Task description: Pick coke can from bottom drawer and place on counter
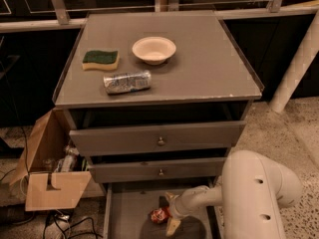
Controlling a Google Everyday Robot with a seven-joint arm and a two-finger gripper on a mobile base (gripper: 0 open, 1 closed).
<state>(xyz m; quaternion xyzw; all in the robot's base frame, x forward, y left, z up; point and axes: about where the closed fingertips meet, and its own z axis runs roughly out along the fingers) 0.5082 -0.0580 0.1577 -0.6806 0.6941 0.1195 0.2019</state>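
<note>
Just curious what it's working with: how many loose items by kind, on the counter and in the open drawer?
Cans: 2 (silver can on counter; coke can in bottom drawer, beside the hand)
Bowl: 1
Sponge: 1
Total: 4

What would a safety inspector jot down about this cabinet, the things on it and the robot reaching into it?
Surface: the counter is grey and flat, with small chips on its front rim.
Job's things: the coke can sits in the open bottom drawer, not yet on the counter.
Clutter: a sponge, a white bowl and a silver can lying on its side, all on the counter.
Grippers: the tool is down in the bottom drawer, right beside the coke can.
Cables: dark cables on the floor left of the drawer.
Surroundings: an open cardboard box left of the cabinet; a white pole at right.
</note>
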